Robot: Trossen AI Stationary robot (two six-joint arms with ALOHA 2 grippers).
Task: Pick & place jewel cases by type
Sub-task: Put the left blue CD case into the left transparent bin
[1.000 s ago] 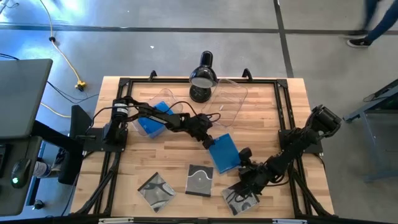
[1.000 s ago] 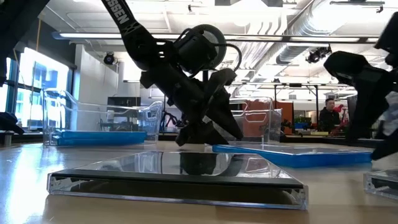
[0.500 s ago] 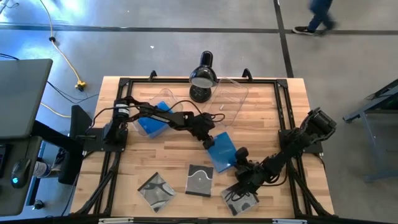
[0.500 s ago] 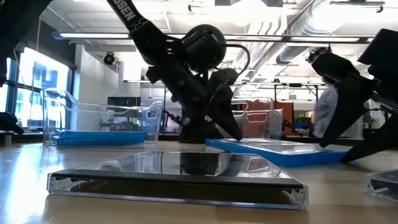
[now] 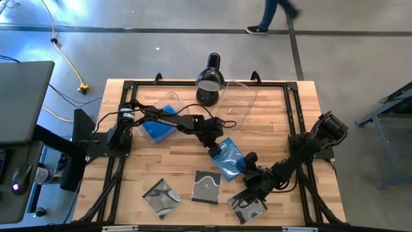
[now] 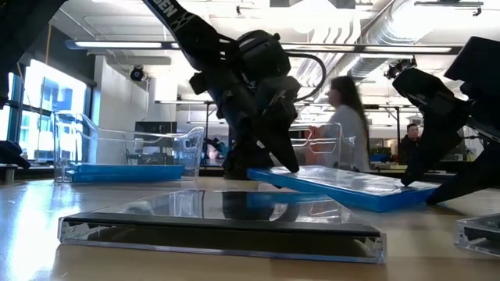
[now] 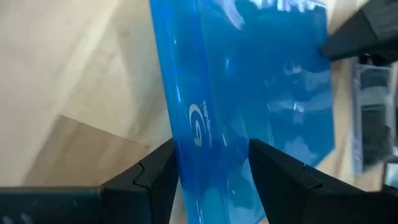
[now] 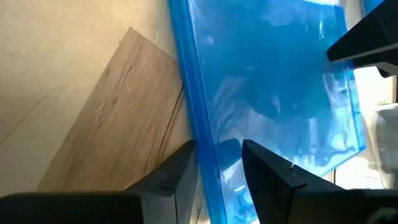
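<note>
A blue jewel case [image 5: 228,158] sits tilted at mid-table between both grippers. My left gripper [image 5: 215,147] is part open around its far-left edge, and my right gripper [image 5: 247,169] is part open around its near-right edge. Three clear cases with silvery discs lie flat along the near edge: one on the left [image 5: 161,195], one in the middle [image 5: 206,187], and one [image 5: 248,207] under my right arm. Two more blue cases [image 5: 156,126] lie in a clear tub on the left. My left gripper has the blue case's far-left edge [image 7: 205,155] between its two part-open fingers [image 7: 157,177], slanting down from the table's left. That edge is lifted off the wood [image 6: 262,173], so the case tilts. My right gripper has the case's opposite, near-right edge [image 8: 214,158] between its part-open fingers [image 8: 267,167], coming in low from the table's right. This end [image 6: 426,195] stays low, near the table top.
A black desk lamp [image 5: 210,80] stands at the far edge. An empty clear tub [image 5: 237,103] sits right of it, and the tub with the blue cases [image 5: 168,116] sits to its left. Black rails [image 5: 293,122] frame the table. A person [image 5: 273,14] walks beyond it.
My left gripper has risen a little, lifting the blue case's far-left edge from flat to tilted while its other end stayed low. My right gripper has moved slightly toward the table's left, up against the case's near-right edge. A person has walked past behind the table.
</note>
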